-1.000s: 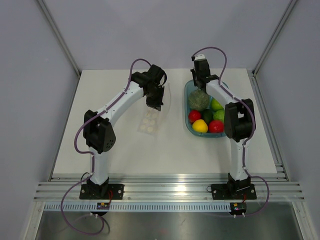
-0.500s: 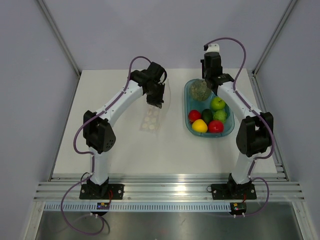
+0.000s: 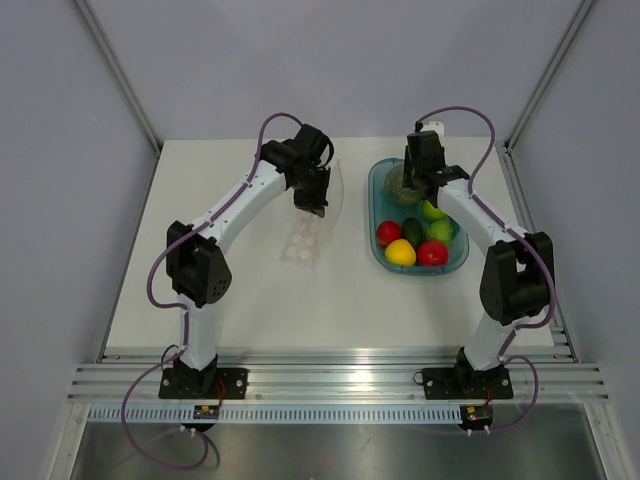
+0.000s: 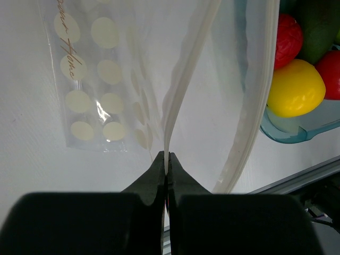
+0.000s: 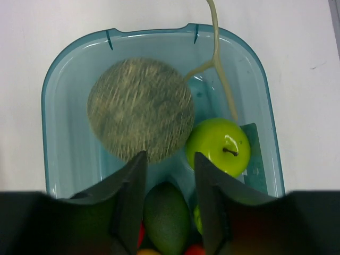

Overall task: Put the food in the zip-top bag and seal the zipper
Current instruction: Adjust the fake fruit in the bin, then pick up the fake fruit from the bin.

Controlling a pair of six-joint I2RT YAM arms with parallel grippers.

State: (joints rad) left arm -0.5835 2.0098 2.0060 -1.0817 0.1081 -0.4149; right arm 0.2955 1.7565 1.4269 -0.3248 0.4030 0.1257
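Note:
The zip-top bag (image 3: pixel 303 242) is clear with cream dots (image 4: pixel 90 79). It hangs from my left gripper (image 3: pixel 316 208), which is shut on the zipper (image 4: pixel 183 90) at one lip of the mouth. The other lip (image 4: pixel 249 106) bows away, so the mouth gapes. The food lies in a blue tray (image 3: pixel 372 190): a grey-green ball (image 5: pixel 141 109) at the far end, a bright green apple (image 5: pixel 218 146), a dark green piece (image 5: pixel 166 215), a yellow piece (image 4: pixel 295 87) and red ones (image 4: pixel 287 40). My right gripper (image 5: pixel 169 162) hovers open over the tray, just short of the ball, with nothing between its fingers.
The tray's rim (image 5: pixel 53 106) rings the food, and its near corner (image 4: pixel 287 133) sits just right of the hanging bag. A metal rail (image 3: pixel 330 380) runs along the table's front edge by the arm bases. Grey walls stand close on both sides.
My right gripper has opened and risen over the tray's far end. The grey-green ball lies further back in the tray than before. The left gripper still holds the bag in place.

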